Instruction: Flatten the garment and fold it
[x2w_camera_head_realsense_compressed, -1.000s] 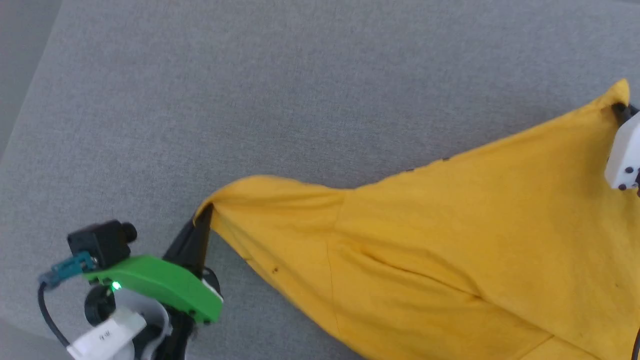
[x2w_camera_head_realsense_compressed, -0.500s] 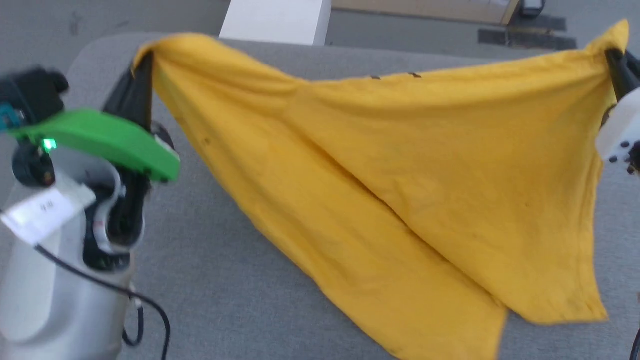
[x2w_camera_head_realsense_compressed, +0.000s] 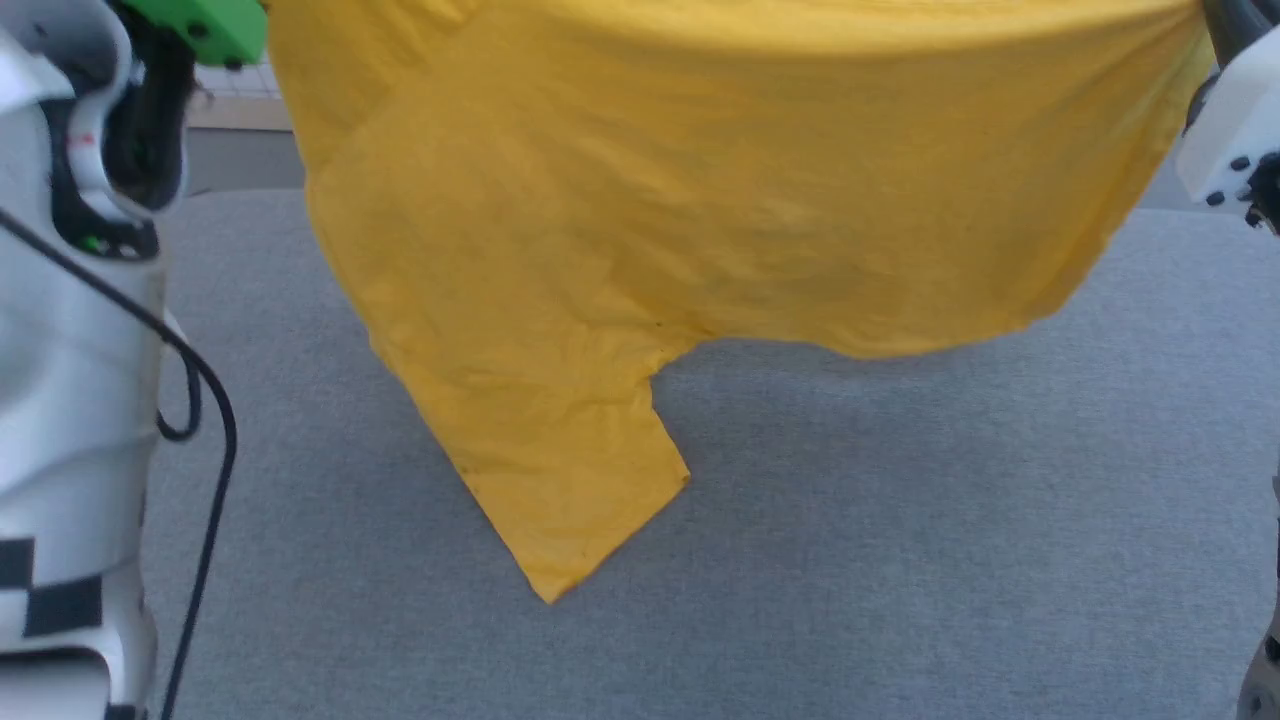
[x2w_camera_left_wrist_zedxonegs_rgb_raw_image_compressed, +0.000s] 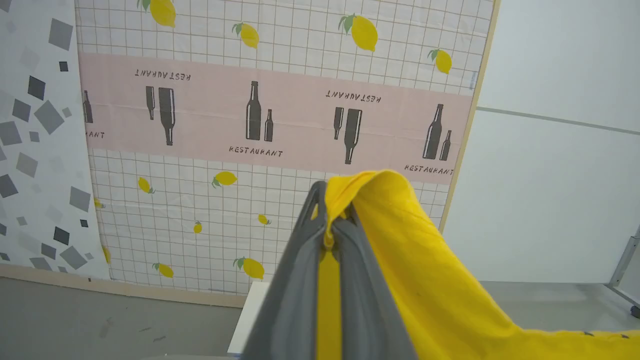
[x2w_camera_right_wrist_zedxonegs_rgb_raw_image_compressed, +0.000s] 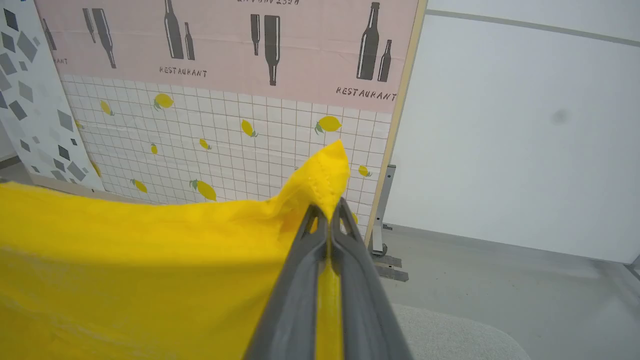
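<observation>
your left gripper (x2w_camera_left_wrist_zedxonegs_rgb_raw_image_compressed: 332, 212) and right gripper (x2w_camera_right_wrist_zedxonegs_rgb_raw_image_compressed: 329, 210) each pinch only a corner of the garment (x2w_camera_head_realsense_compressed: 700, 200); a thin hem could slip, dropping it crumpled onto the grey surface (x2w_camera_head_realsense_compressed: 900, 560).

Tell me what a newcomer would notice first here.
The yellow shirt hangs spread across the top of the head view, above the grey table. The left gripper and right gripper each pinch a top corner, shut on it. Behind stands a backdrop printed with lemons and bottles.
</observation>
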